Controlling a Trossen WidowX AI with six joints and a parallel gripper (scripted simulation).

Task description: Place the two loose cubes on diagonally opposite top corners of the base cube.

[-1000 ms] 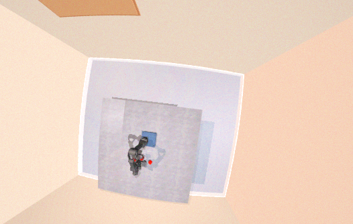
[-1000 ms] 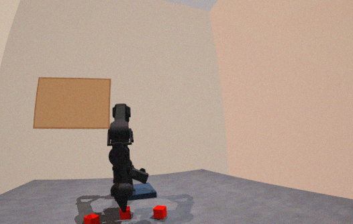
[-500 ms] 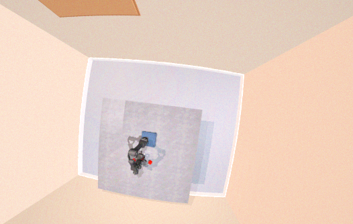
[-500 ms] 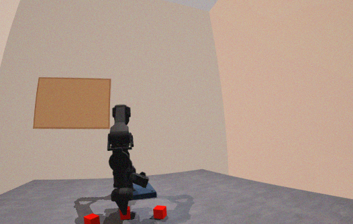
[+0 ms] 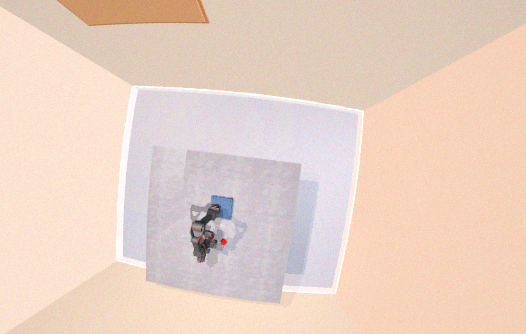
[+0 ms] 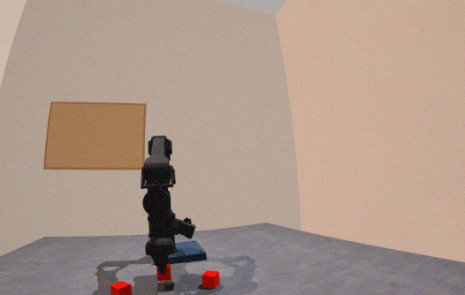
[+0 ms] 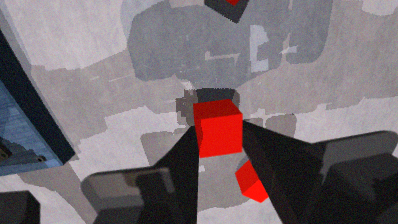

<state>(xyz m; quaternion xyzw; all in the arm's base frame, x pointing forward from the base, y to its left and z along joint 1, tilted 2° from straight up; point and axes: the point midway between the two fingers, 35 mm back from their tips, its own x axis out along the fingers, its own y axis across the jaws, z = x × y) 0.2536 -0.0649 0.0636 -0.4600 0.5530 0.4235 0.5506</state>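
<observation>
Three red cubes are in view; I cannot tell which is the base. My gripper (image 6: 163, 268) (image 7: 216, 127) is shut on the middle red cube (image 6: 163, 275) (image 7: 221, 135), pointing down with a finger on each side. I cannot tell whether this cube touches the table top. A second cube (image 5: 223, 242) (image 6: 210, 280) stands on the table top, to the right in the exterior view. A third cube (image 6: 121, 289) stands at the lower left there. In the wrist view, one cube (image 7: 250, 181) is partly behind the right finger, and another (image 7: 233, 2) is cut off at the top edge.
The arm's blue base plate (image 5: 225, 205) (image 6: 192, 253) (image 7: 20, 135) lies behind the cubes in the exterior view and at the left in the wrist view. The arm (image 5: 199, 230) (image 6: 158, 203) covers part of the scene. The table top (image 5: 262, 200) carries the arm's shadows.
</observation>
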